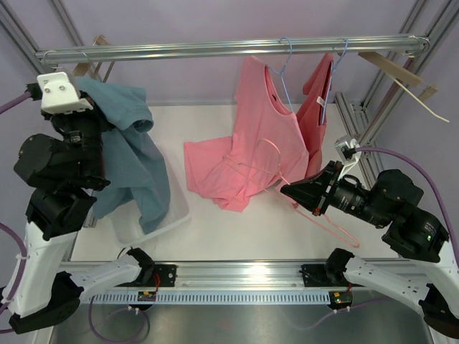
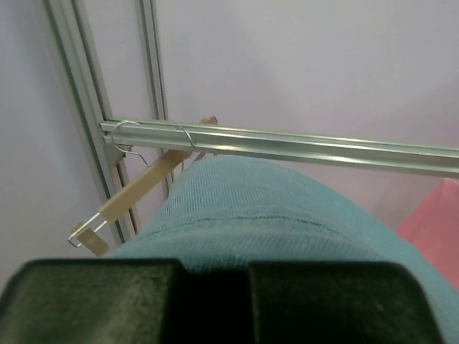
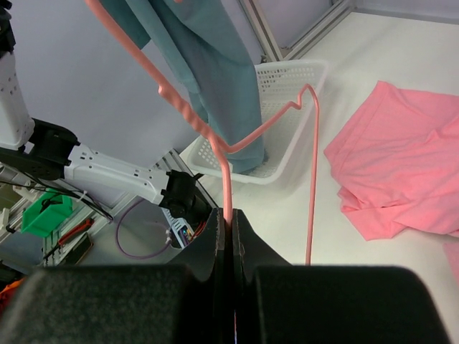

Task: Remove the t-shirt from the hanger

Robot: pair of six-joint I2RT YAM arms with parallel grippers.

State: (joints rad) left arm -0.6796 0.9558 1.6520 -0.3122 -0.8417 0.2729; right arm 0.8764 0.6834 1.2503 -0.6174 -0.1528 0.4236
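My right hand (image 3: 229,217) is pressed shut on the thin wire of a pink hanger (image 3: 226,172). The pink hanger has nothing on it, and it sticks out past my hand, high over the white tabletop (image 1: 237,236). My left hand (image 2: 214,287) is lifted up high on the other side. It is pinching a teal t-shirt (image 1: 133,154). The cloth lies over my fingertips, so I cannot see them. The teal t-shirt hangs down long from my left hand, and its bottom end goes into a white basket (image 3: 287,79). The basket has little holes in its walls and sits at the left edge of the tabletop. A bit farther back, in the middle of the tabletop, a pink t-shirt (image 1: 222,172) lies in a rumpled heap. It is off the hanger and just beside it. Behind the heap, another pink t-shirt (image 1: 269,107) hangs on a blue hanger (image 1: 285,61). A redder t-shirt (image 1: 315,107) hangs right next to it on a second blue hanger (image 1: 337,68). Both blue hangers hook over a silver rail (image 1: 179,50) that runs across the back. A bare wooden hanger (image 2: 136,193) hangs at the left end of the rail. One more wooden hanger (image 1: 401,75) hangs tilted at the right end.
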